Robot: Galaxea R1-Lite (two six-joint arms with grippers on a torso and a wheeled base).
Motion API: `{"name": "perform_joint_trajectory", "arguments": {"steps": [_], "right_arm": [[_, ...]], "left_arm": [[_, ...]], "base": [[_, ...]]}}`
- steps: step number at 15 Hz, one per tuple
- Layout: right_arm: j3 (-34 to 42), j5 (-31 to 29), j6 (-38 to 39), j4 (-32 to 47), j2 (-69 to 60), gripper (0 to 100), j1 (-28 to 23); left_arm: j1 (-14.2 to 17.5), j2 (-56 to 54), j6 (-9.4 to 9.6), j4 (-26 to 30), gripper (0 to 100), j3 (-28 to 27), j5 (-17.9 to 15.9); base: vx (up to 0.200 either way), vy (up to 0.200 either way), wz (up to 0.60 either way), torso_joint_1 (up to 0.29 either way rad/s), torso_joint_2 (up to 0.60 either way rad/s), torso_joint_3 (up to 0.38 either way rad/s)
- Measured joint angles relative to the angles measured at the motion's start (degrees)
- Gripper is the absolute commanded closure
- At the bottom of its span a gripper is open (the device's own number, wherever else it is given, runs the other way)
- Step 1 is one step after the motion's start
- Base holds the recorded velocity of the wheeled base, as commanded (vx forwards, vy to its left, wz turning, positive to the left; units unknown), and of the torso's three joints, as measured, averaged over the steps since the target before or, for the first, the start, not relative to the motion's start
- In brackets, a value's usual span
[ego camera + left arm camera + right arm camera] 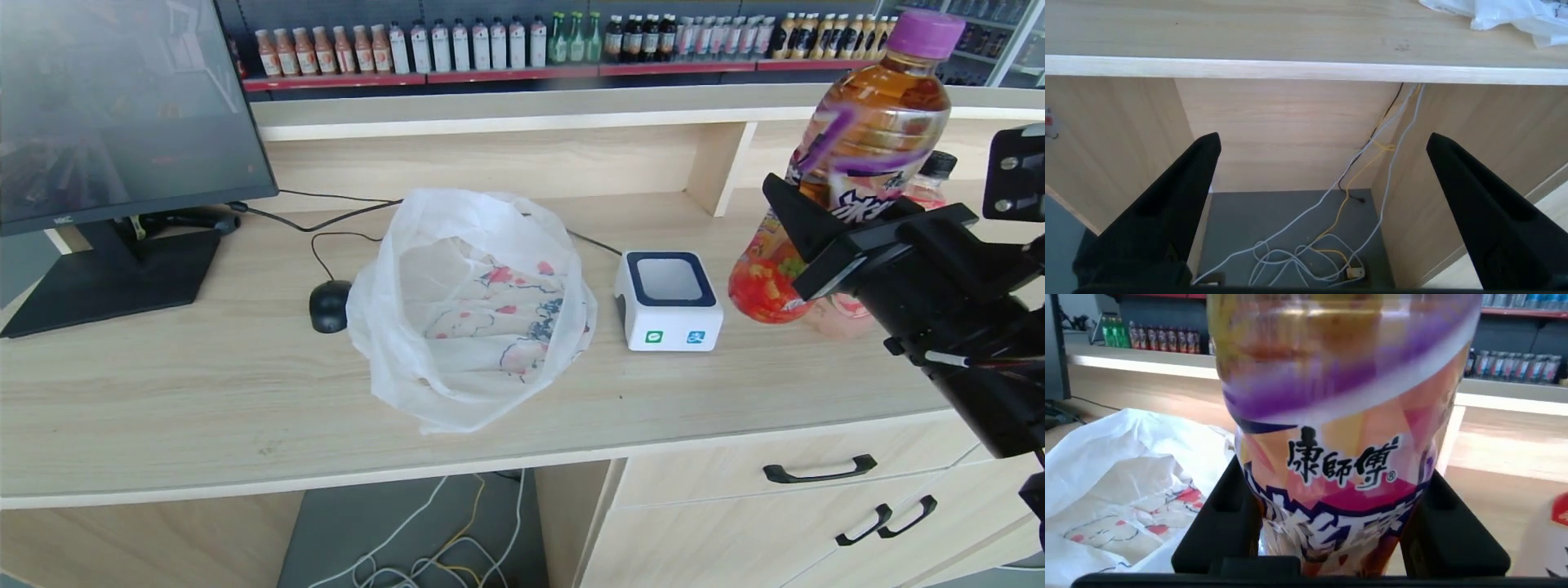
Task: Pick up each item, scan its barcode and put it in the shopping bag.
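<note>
Bottle (873, 122) of amber drink, purple-capped with a fruit-printed label, hangs slightly tilted above the counter (204, 392), just right of the white scanner (668, 300), clamped around its middle by the right gripper's (890, 212) jaws. Left gripper's (1323, 212) jaws gape wide, empty, below the counter's front edge.

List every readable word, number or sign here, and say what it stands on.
bottle: brand characters on label, left unquoted.
scanner: two icons, no words.
monitor: bezel logo too small.
shelf bottles: labels too small.
</note>
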Motion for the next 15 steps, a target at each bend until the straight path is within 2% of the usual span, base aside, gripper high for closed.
{"name": "perform_joint_trajectory", "arguments": {"steps": [8, 15], "right_arm": [[3.44, -0.06, 0.05, -0.09, -2.82, 100, -0.98], [2.15, 0.20, 0.05, -0.15, -2.32, 100, -1.07]], "left_arm": [[0.07, 0.00, -0.07, -0.06, 0, 0.00, 0.00], [0.07, 0.00, 0.06, -0.09, 0, 0.00, 0.00]], "base": [[0.000, 0.200, 0.00, 0.002, 0.00, 0.002], [0.000, 0.000, 0.00, 0.000, 0.00, 0.000]]}}
